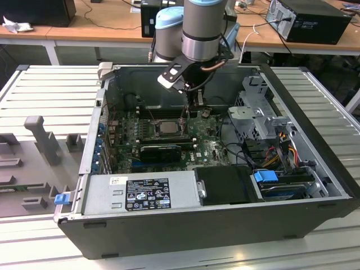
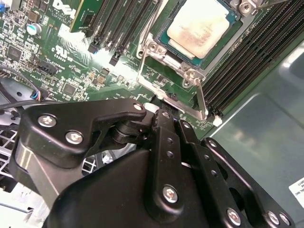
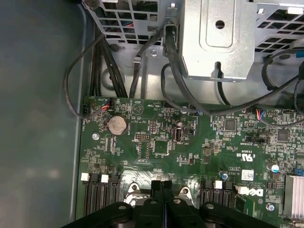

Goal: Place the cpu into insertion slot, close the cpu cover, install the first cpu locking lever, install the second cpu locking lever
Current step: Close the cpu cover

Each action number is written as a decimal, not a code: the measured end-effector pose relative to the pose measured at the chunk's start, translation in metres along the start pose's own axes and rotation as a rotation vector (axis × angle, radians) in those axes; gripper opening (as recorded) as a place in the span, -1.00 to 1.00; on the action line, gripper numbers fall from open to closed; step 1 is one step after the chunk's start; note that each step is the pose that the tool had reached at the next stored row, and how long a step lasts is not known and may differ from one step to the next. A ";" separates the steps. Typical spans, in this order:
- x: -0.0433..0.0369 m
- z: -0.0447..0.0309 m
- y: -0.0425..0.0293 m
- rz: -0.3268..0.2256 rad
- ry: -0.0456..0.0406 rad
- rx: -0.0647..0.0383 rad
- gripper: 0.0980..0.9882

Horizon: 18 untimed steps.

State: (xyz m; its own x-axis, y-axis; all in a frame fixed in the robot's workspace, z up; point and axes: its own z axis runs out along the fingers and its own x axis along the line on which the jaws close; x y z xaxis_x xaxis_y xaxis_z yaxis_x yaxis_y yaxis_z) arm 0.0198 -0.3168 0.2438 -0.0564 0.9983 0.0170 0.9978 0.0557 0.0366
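The cpu (image 2: pixel 197 26), a pale silver-beige square, lies flat in the insertion slot (image 1: pixel 155 126) on the green board, and it also shows in the exterior view (image 1: pixel 167 127). The metal cpu cover (image 2: pixel 153 56) lies down around it like a frame. A thin locking lever (image 2: pixel 202 97) runs along one side of the socket. My gripper (image 3: pixel 162 186) hangs just above the board at the socket's edge, on the exterior view's right of the cpu (image 1: pixel 188 115). Its two black fingers (image 3: pixel 156 189) are pressed together with nothing seen between them.
Black memory slots (image 2: pixel 251 52) flank the socket. A long black ridged card (image 1: pixel 160 151) lies in front of it. The grey drive cage (image 3: pixel 216 38) and bundles of black cables (image 3: pixel 109 61) sit beyond the board's edge. The case walls (image 1: pixel 185 79) enclose everything.
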 end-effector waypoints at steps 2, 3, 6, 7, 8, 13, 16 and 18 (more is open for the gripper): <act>0.0001 -0.0001 -0.0015 0.000 0.0000 0.000 -0.98; 0.0001 -0.0001 -0.0022 0.000 -0.0001 0.000 -0.98; 0.0004 -0.0003 -0.0065 0.000 -0.0001 0.000 -0.98; 0.0004 -0.0003 -0.0071 0.000 0.0000 0.000 -0.98; 0.0004 -0.0003 -0.0074 0.000 -0.0001 0.000 -0.98; 0.0006 -0.0004 -0.0105 0.000 0.0000 0.000 -0.98; 0.0007 -0.0004 -0.0119 0.000 0.0000 0.000 -0.98; 0.0007 -0.0005 -0.0128 0.000 -0.0001 0.000 -0.98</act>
State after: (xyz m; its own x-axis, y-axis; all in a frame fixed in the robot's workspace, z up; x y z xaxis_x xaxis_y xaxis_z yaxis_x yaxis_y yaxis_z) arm 0.0070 -0.3168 0.2438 -0.0564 0.9983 0.0169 0.9978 0.0558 0.0364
